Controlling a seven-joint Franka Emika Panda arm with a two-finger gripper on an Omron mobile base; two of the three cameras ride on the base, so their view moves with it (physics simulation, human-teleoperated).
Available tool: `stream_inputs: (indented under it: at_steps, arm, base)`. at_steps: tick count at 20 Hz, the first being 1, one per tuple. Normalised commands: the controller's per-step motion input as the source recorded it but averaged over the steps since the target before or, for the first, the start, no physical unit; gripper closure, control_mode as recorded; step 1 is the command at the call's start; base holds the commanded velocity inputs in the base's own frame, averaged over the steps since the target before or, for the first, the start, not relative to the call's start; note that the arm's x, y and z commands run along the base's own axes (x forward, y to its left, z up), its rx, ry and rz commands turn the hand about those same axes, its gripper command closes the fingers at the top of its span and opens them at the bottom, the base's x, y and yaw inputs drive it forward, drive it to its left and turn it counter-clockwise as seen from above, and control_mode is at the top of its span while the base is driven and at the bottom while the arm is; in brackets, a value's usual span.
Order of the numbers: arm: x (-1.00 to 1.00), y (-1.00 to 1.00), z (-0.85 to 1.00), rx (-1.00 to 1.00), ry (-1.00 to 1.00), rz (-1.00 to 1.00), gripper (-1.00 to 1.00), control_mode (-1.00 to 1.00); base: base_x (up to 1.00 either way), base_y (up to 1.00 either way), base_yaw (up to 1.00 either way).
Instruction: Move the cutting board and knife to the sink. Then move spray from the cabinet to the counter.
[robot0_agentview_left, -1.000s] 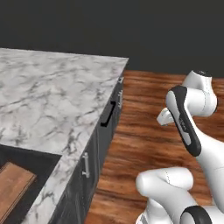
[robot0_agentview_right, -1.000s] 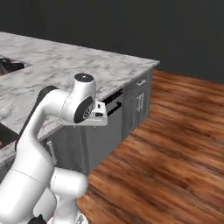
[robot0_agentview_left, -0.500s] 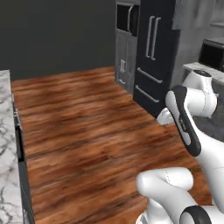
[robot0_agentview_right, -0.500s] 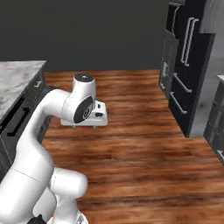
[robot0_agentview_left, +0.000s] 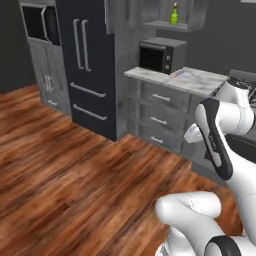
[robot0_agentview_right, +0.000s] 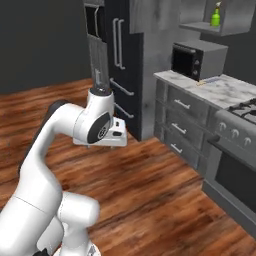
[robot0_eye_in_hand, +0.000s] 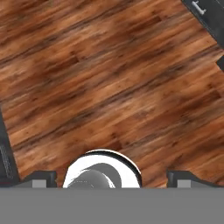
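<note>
The spray (robot0_agentview_left: 174, 15) (robot0_agentview_right: 216, 18), a small green bottle, stands on the open shelf of the grey cabinet (robot0_agentview_left: 192, 12) (robot0_agentview_right: 235, 15), high above the microwave. Below it runs the marble counter (robot0_agentview_left: 197, 80) (robot0_agentview_right: 225, 90) over grey drawers. My gripper (robot0_agentview_right: 116, 135) (robot0_eye_in_hand: 111, 177) hangs over the wooden floor, well short of the counter, pointing down. Its fingertips (robot0_eye_in_hand: 41, 177) stand wide apart with nothing between them, so it is open. The cutting board, the knife and the sink are out of view.
A dark fridge (robot0_agentview_left: 87, 60) (robot0_agentview_right: 122, 45) with long handles stands left of the counter. A microwave (robot0_agentview_left: 160, 54) (robot0_agentview_right: 192, 57) sits on the counter beside a small yellowish thing (robot0_agentview_left: 176, 74) I cannot identify. A stove (robot0_agentview_right: 240, 130) is at the right. Open wooden floor (robot0_agentview_left: 75, 175) lies ahead.
The whole picture has swung: the base turned from the marble top with the board to the fridge, counter and cabinet wall. The arm keeps its pose, and the gripper stays open.
</note>
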Motion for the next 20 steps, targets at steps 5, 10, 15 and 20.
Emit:
stream_inputs:
  at_steps: [5,10,15,20]
  arm:
    - [0.0,0.0,0.0,0.0,0.0,0.0,-1.0,1.0]
    - [0.0,0.0,0.0,0.0,0.0,0.0,-1.0,1.0]
    - [0.0,0.0,0.0,0.0,0.0,0.0,-1.0,1.0]
    - [0.0,0.0,0.0,0.0,0.0,0.0,-1.0,1.0]
  base:
    - [0.53,0.36,-0.58]
    - [0.54,0.38,-0.53]
    - [0.6,0.49,-0.32]
    - [0.66,0.48,-0.3]
